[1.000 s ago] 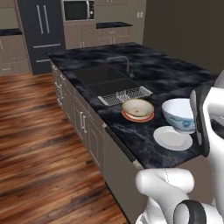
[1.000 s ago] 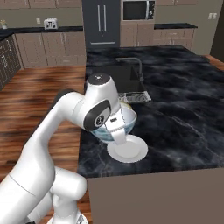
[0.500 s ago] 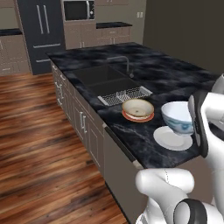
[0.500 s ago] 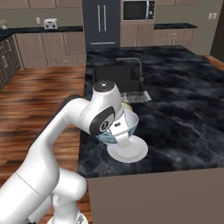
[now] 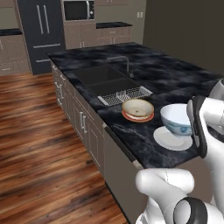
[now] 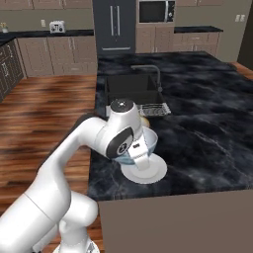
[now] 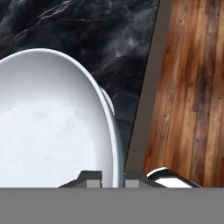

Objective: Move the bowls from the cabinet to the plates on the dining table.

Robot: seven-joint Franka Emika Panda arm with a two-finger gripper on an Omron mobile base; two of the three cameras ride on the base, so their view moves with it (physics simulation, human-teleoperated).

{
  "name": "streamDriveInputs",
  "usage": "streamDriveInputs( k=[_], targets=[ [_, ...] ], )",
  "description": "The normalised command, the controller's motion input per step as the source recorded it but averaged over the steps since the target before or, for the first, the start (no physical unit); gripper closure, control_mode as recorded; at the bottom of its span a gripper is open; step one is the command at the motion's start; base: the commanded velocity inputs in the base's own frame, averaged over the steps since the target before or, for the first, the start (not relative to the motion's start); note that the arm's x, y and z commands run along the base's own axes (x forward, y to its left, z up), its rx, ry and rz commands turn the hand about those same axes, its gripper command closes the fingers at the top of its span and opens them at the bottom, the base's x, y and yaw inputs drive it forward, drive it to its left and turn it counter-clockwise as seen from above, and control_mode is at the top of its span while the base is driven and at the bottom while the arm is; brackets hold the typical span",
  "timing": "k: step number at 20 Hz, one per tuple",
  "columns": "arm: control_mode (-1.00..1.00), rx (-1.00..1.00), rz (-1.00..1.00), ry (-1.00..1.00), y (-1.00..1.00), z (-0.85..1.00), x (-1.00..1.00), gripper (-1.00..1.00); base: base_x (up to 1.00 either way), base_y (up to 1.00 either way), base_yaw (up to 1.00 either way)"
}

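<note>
low, hand point(image 7: 113, 177) pinching blue-patterned bowl point(image 5: 176, 119) rim

My claw point(image 7: 113, 175) shows just its fingertips point(image 7: 91, 176), cut off below. The deep white blue-flowered bowl point(image 7: 52, 118) between them runs off the left edge and hides most of the white round plate point(image 7: 108, 101) beneath.

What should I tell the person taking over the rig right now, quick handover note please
End effector: shut on the rim of the white floral bowl, which sits low over or on the white plate near the dining table edge; contact unclear.
Cream bowl already rests on the orange-red plate beside the dish rack.
Left: confirm the bowl is seated, release, retract.
</note>
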Motion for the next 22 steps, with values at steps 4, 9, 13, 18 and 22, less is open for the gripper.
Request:
streamDriveInputs(
  k=[4,9,13,18,22],
  targets=[
    [-1.00,0.00,0.01,-0.02,-0.04,-0.22,0.13,1.00,0.00,0.00,0.00],
    [-1.00,0.00,0.01,-0.02,-0.05,-0.23,0.14,1.00,0.00,0.00,0.00],
    [-1.00,0.00,0.01,-0.02,-0.08,-0.24,0.13,1.00,0.00,0.00,0.00],
    [-1.00,0.00,0.02,-0.02,-0.10,-0.24,0.15,1.00,0.00,0.00,0.00],
    [-1.00,0.00,0.01,0.00,-0.07,-0.18,0.17,1.00,0.00,0.00,0.00]
  ],
)
